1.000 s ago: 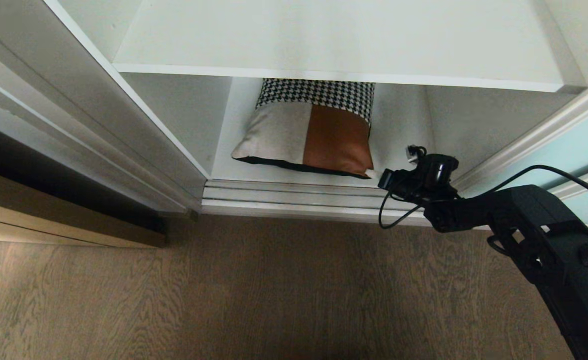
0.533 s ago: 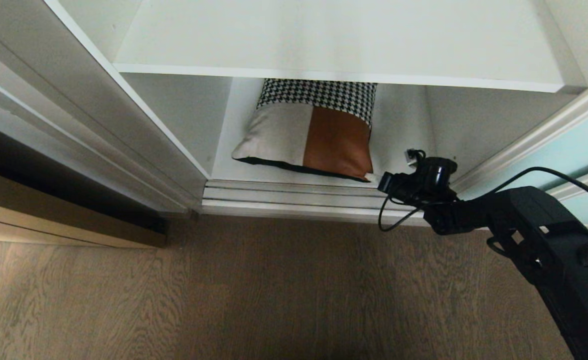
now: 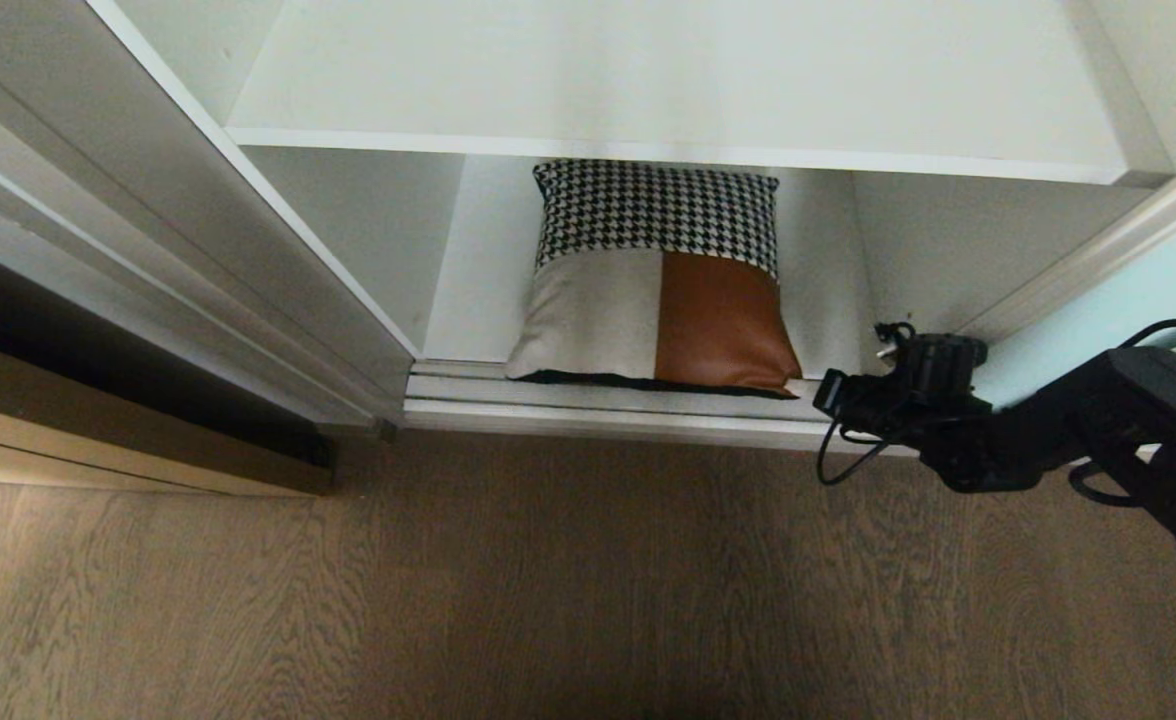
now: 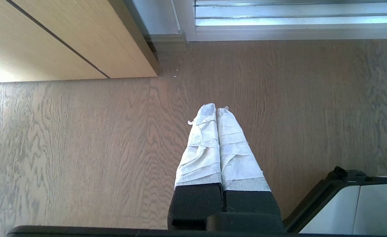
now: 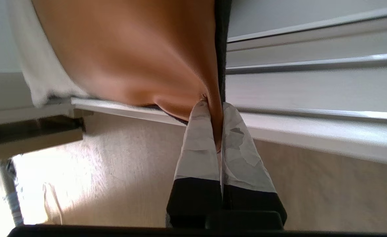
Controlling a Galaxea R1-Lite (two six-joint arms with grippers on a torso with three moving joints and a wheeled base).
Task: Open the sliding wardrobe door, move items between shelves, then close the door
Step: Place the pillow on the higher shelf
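We're looking down into the open wardrobe, and the patchwork cushion (image 3: 660, 285) sits on the bottom shelf (image 3: 478, 290), its front edge right at the silver door track (image 3: 598, 395). Our right hand (image 5: 216, 126) is clenched on the cushion's rust-orange corner, down low by the track. The upper shelf (image 3: 648, 90) spans above it. The frosted blue-green sliding wardrobe door (image 3: 1108, 310) stands off to the right. Our left hand (image 4: 216, 110) hangs pressed shut and holding nothing over the wood-grain floor (image 4: 81, 148).
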